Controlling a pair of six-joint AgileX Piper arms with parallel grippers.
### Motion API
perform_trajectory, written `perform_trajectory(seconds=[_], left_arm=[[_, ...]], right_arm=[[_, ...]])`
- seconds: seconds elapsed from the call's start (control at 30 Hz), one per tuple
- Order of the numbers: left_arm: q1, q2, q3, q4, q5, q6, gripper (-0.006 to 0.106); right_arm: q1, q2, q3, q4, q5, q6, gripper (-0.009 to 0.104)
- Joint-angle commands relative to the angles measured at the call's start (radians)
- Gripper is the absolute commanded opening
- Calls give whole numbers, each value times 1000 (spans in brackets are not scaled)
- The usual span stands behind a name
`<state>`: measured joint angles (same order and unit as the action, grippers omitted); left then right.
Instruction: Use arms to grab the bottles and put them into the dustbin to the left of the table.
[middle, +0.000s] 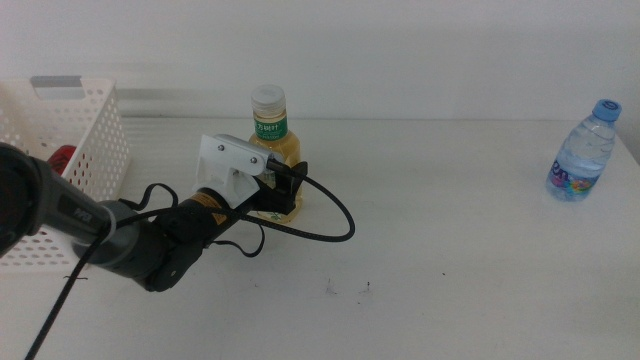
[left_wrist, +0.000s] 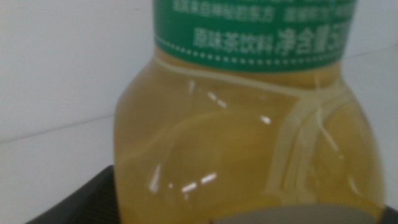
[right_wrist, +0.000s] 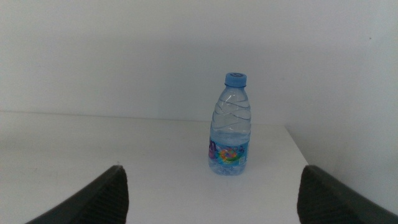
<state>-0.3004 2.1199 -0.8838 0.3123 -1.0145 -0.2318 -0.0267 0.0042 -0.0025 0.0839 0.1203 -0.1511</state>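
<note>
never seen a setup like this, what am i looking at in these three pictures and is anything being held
This is a two-armed robot at a white table. The middle view looks down from above; the other two come from cameras on each wrist. The left arm's tool has reached the yellow tea bottle, which fills its wrist view; it is not gripped yet. The right arm's tool waits open, facing the small water bottle standing at the table's right end. A white dustbin at the left has something red inside.
</note>
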Motion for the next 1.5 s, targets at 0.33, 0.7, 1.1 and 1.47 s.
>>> perform_trajectory(seconds=[0.33, 0.7, 1.1, 1.47], left_arm=[[2, 58, -87, 2, -3, -32, 94], [2, 56, -87, 2, 0, -27, 45], [2, -254, 12, 41, 285, -50, 26], [2, -603, -47, 65, 812, -199, 32]], right_arm=[[-5, -4, 2, -2, -10, -2, 92], [-5, -4, 2, -2, -10, -2, 92], [-5, -4, 2, -2, -10, -2, 92], [-5, -4, 2, -2, -10, -2, 92]])
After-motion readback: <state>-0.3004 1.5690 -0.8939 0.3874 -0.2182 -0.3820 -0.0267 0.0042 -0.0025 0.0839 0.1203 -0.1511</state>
